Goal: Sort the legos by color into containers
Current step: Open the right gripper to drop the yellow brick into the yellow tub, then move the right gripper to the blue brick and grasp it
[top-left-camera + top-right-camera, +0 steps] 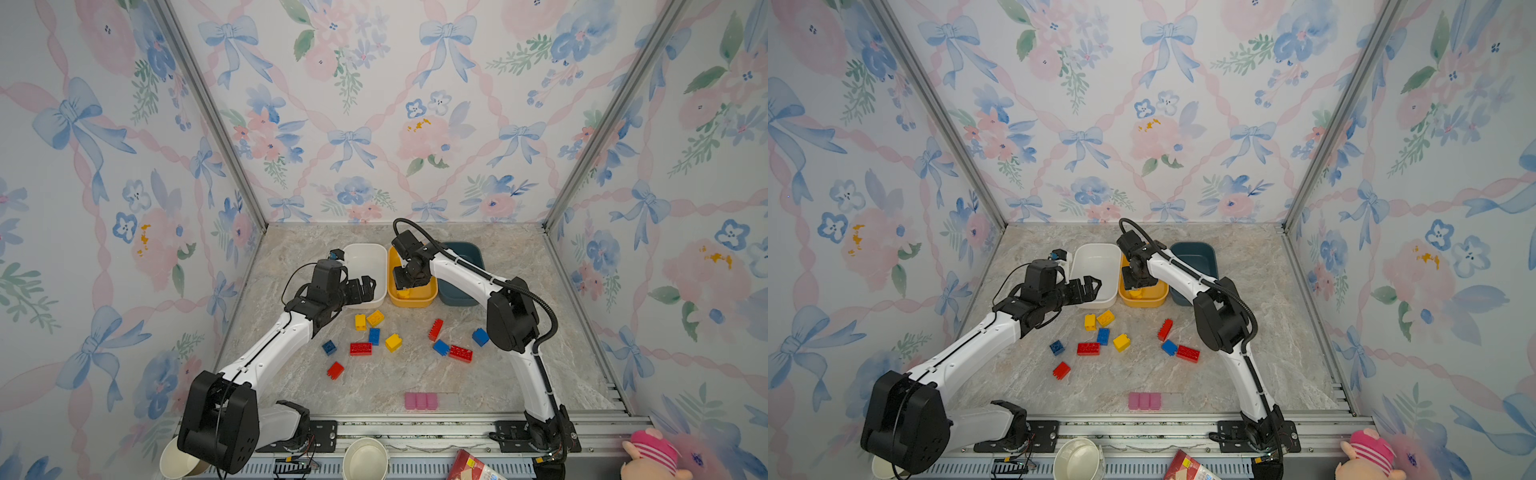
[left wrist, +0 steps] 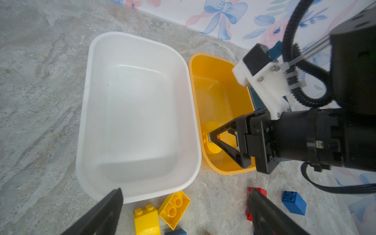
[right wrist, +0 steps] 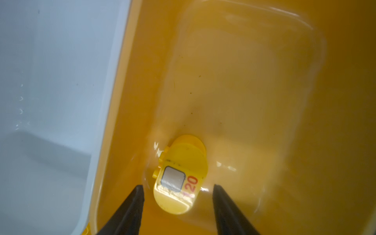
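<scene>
1. Lego piece (image 3: 181,162), yellow, rounded, marked "20": lying on the floor of the yellow tub (image 3: 264,81), between the fingertips (image 3: 136,195) of the right gripper (image 3: 178,186), touched by neither.
2. Right gripper: released, jaws parted, holding nothing, lowered inside the yellow tub near its front wall.
3. Left gripper (image 2: 186,200): released, jaws spread wide, empty, hovering over the front rim of the white tub (image 2: 132,112).
4. White tub, yellow tub and teal tub (image 1: 469,253): side by side in a row at the back of the marble table (image 1: 415,382), yellow in the middle.
5. Loose legos (image 1: 360,349): scattered on the table in front of the tubs, three yellow, four blue, four red.
6. Pink strip (image 1: 420,401): flat near the table's front edge, well apart from the bricks.
</scene>
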Controlling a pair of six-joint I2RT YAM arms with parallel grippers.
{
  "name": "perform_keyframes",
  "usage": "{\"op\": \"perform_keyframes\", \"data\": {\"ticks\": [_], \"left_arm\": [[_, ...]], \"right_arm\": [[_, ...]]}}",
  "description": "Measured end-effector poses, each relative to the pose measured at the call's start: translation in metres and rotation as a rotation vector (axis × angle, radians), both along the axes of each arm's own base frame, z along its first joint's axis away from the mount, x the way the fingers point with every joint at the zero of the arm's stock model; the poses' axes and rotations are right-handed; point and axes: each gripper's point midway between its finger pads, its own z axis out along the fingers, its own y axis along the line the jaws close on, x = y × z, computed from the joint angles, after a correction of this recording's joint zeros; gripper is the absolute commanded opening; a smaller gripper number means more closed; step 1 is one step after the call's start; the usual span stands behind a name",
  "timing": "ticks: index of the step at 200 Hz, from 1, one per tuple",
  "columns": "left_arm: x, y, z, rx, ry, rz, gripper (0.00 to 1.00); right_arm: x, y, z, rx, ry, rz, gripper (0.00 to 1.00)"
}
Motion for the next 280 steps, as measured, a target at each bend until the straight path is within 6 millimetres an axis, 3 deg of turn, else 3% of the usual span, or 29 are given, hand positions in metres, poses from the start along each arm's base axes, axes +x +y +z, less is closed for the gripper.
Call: {"op": "perform_keyframes", "data": {"ticks": [54,88,165,241,280], "left_arm": [[0.0,0.0,0.0,-0.005,0.002,0.003,0.98],[0.0,0.0,0.0,-0.006,0.003,0.001,0.98],[-0.001,-0.002,0.0,-0.013,0.006,-0.002,0.98],[-0.002,-0.002,-0.003,-0.021,0.01,-0.002,0.98],[-0.002,-0.003,-0.003,-0.022,0.011,-0.004,0.98]], "right_arm": [[-0.03,-0.026,0.057,0.041,-0.061,-0.005,0.63],[-0.062,-0.06,0.071,0.035,-0.063,-0.019,0.68],[-0.137,-0.148,0.036,-0.064,0.038,-0.09,0.78],[-0.165,-0.221,-0.011,-0.14,0.169,-0.229,0.79],[-0.169,-0.239,-0.026,-0.156,0.202,-0.26,0.78]]}}
